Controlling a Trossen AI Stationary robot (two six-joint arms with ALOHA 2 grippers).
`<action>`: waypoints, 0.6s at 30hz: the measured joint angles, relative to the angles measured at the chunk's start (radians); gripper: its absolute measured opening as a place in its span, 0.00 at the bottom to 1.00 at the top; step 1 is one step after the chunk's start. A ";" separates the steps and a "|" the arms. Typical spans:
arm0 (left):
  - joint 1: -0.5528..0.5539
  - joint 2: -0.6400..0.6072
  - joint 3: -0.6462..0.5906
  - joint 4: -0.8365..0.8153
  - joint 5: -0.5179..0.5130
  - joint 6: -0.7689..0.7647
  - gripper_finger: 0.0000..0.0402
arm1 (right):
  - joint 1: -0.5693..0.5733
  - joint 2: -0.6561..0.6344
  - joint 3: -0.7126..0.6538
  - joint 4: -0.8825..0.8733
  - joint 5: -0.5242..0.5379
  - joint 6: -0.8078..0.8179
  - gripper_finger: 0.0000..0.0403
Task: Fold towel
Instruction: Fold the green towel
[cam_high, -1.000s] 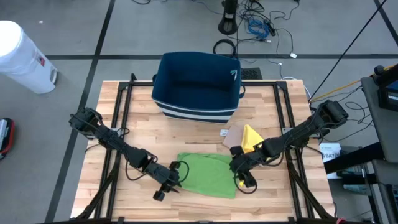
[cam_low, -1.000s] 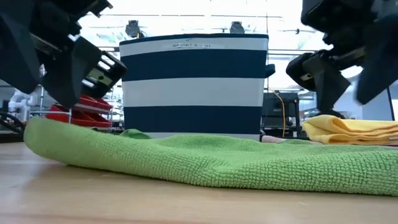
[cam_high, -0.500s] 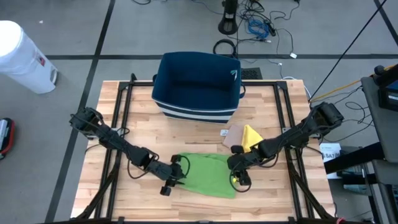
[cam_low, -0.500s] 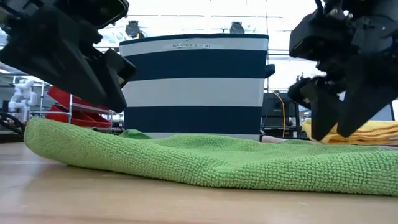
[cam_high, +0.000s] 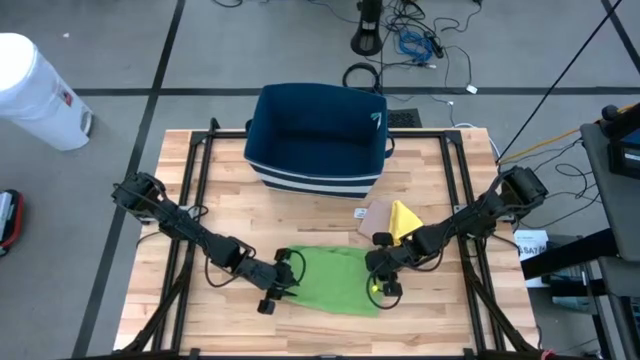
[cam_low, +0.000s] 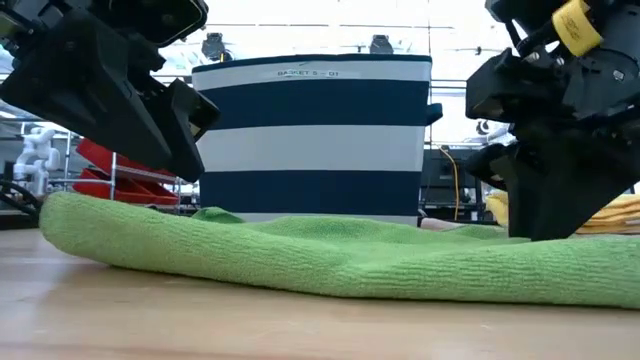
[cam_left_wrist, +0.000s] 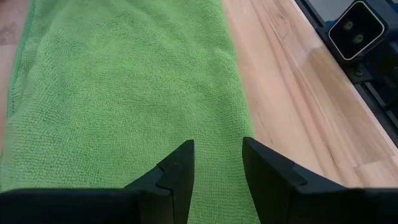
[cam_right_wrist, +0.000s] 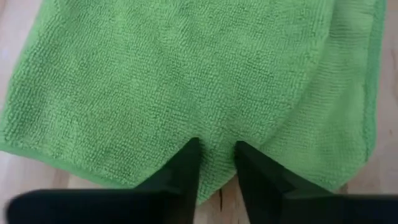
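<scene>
Both grippers are at the green towel (cam_high: 335, 282): left gripper (cam_left_wrist: 216, 163) part open above it, right gripper (cam_right_wrist: 216, 163) pinching its edge.

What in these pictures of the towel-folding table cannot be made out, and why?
- Right end effector: whether it pinches the green towel; its fingers hide the cloth between them.
- Basket contents: too dark in the high view.
- Yellow cloth: mostly hidden by the right arm in the low view.
- Towel's right end: cut off by the low view's edge.
</scene>
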 joint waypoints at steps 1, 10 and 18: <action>0.000 0.000 0.000 0.000 0.000 0.000 0.35 | 0.000 0.004 0.000 0.000 0.000 -0.007 0.20; 0.000 0.000 0.000 0.000 -0.001 -0.001 0.35 | 0.016 0.000 0.001 -0.004 0.020 -0.054 0.03; 0.000 0.000 0.000 0.000 -0.017 -0.002 0.35 | 0.024 -0.078 0.005 0.008 -0.021 -0.083 0.03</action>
